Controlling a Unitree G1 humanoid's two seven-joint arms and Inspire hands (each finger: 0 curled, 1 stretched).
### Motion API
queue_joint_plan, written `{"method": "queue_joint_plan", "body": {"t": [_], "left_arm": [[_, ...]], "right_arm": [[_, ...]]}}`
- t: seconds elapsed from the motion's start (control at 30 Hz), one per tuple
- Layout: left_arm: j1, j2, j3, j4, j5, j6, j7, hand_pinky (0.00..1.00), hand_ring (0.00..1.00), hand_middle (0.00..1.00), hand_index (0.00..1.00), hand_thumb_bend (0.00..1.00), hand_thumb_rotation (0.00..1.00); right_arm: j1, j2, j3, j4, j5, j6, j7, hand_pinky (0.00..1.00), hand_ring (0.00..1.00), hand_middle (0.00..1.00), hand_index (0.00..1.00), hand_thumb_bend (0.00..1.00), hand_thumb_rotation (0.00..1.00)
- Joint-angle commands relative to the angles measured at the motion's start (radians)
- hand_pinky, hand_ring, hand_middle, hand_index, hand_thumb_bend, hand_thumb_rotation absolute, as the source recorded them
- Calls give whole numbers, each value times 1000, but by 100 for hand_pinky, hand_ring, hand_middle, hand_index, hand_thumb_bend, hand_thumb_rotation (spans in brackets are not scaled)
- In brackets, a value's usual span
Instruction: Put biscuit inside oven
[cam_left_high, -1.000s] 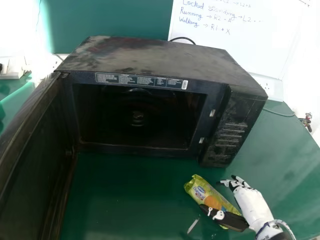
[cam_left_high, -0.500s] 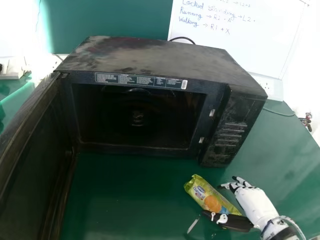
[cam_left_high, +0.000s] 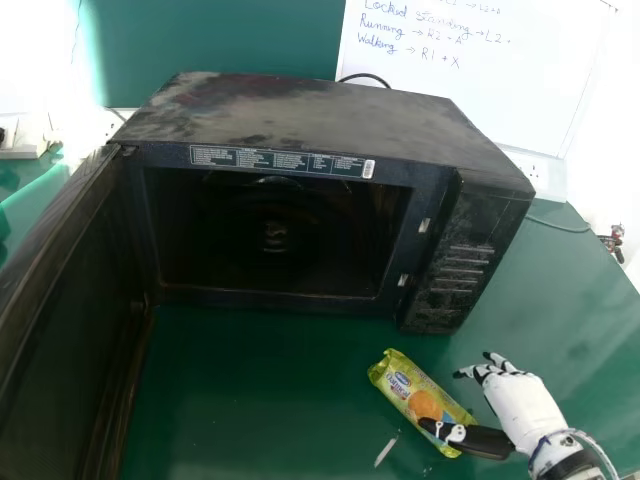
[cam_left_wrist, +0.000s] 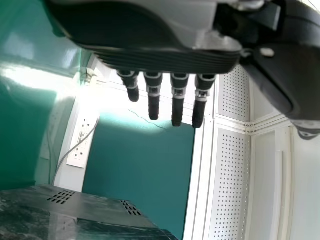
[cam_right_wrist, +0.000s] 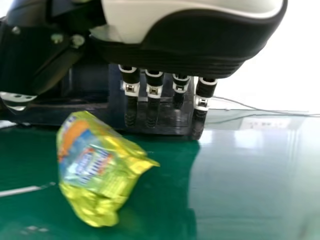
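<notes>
Treat the step in hand as picking up the biscuit packet, lying slantwise on the desk at the lower right of the head view, in front of the microwave oven. Work with the right hand, open and empty of any grip, fingers extended, thumb reaching over the near end of the packet. Cannot tell about firm contact there.

Before closing, shift the palm a little toward the centre of the frame, to get more of the packet between thumb and fingers. Avoid pinching only the tail end, for fear of sag or swing. Settle against the 2 long sides, then squeeze gently; likely to crinkle, slide or crumble under a hard pinch.

Lift well off the desk first, then carry toward the upper left, past the control panel, to the dark opening left of mid-frame. Raise enough to clear the lower sill, and release only with the whole packet inside. Steer away from the door, wide open along the left edge. Leave the left hand out of it, open with straight fingers in the left wrist view.
</notes>
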Motion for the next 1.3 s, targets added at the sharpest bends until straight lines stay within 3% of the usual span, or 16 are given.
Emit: {"method": "queue_joint_plan", "body": {"t": [0.0,0.4,0.77,0.93,1.27], "left_arm": [[13,-1,-3,-6,3,-16,-5,98,93,91,88,96,95],[22,-13,-13,-29,1,-15,2,99,94,92,88,95,97],[22,-16,-24,-34,16,-21,3,98,94,92,88,95,98],[26,-20,-23,-38,3,-18,2,97,94,92,88,95,97],[36,-25,-22,-44,17,-33,6,99,93,91,88,94,97]], "right_arm": [[0,7,11,-6,-37,13,-18,72,85,86,83,100,48],[0,51,101,-143,-248,138,37,72,85,87,84,99,51],[12,142,163,-195,-287,199,67,82,88,89,86,98,48],[23,155,168,-193,-295,181,33,84,88,89,85,96,46],[40,138,135,-92,-228,62,-129,76,83,86,83,96,44]]}}
